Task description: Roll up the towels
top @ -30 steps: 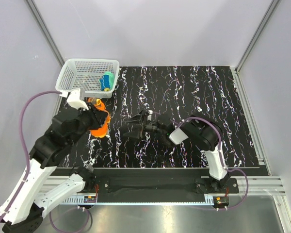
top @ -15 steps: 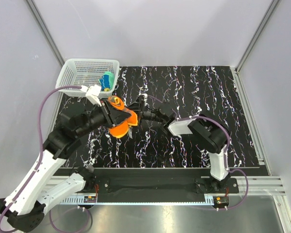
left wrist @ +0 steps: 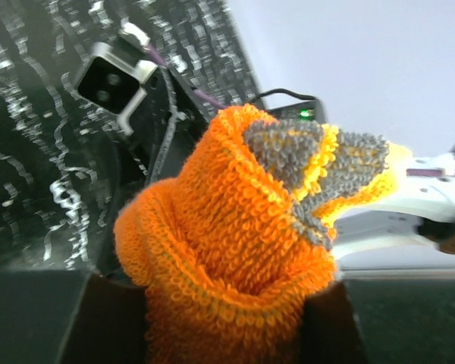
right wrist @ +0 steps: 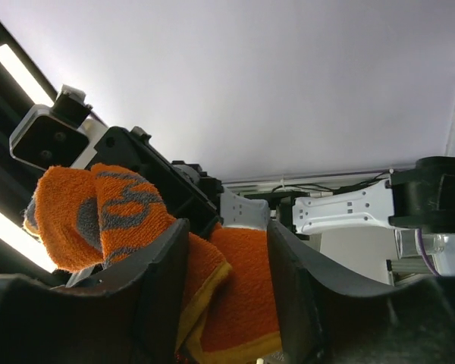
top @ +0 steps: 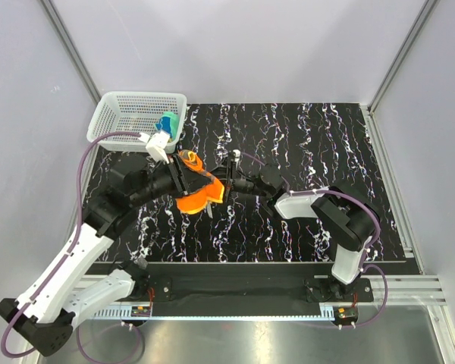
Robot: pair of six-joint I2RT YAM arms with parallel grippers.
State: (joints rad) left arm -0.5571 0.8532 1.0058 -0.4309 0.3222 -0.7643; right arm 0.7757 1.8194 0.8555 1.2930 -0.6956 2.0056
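L tool (left wrist: 212, 296) was clamped on the orange towel (left wrist: 235, 220), held up off the counter (top: 326, 152), left of centre. Its fingers were cut off at the wrist view's bottom edge. R tool (right wrist: 226, 239) had a finger on either side of the same towel's lower fold; couldn't tell if they pressed it or only flanked it. From above, both tools' fingers showed over and beside the towel. The other towel (top: 166, 126) sat bunched in the basket (top: 110, 114) at the far-left corner, teal w/ a bit of yellow, lettering unreadable.
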